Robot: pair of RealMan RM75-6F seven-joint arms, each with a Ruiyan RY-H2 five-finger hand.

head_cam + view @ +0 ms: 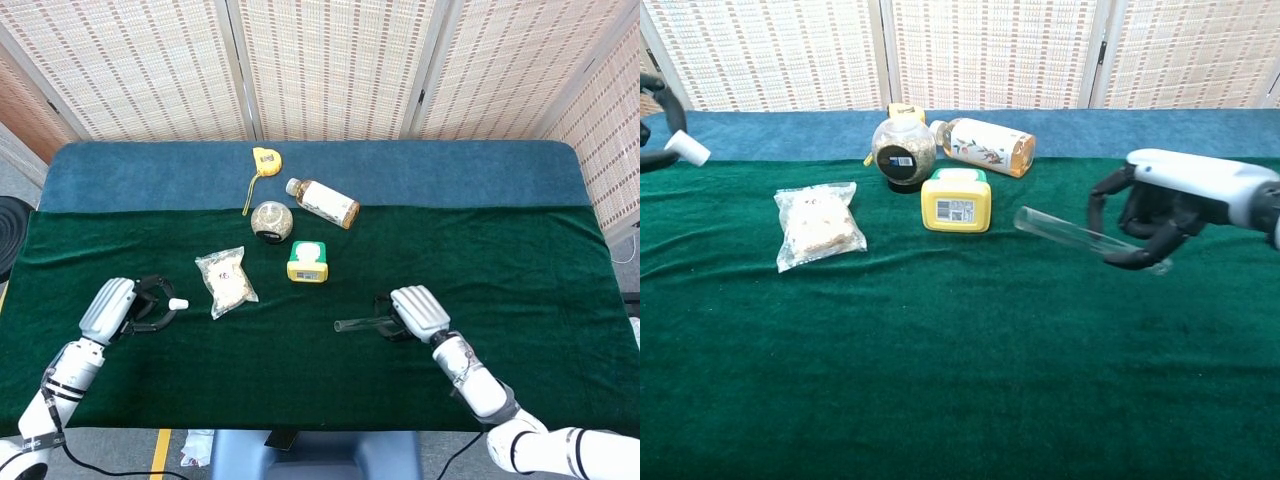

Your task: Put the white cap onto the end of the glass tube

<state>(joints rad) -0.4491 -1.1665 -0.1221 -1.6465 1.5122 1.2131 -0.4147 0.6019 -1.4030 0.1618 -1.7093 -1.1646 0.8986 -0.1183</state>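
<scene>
Right hand (1160, 215) grips the glass tube (1065, 233) aloft, left hand (125, 305) pinches the white cap (688, 149) (well apart), so next they must meet, aligned.

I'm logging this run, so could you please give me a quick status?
Left hand holds white cap. Right hand holds glass tube, lifted, open end toward the left. Cap and tube well apart. Bag of food between them.

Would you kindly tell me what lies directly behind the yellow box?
Behind the yellow box stands the round jar, with the lying bottle beside it. The jar's base is partly hidden.
</scene>
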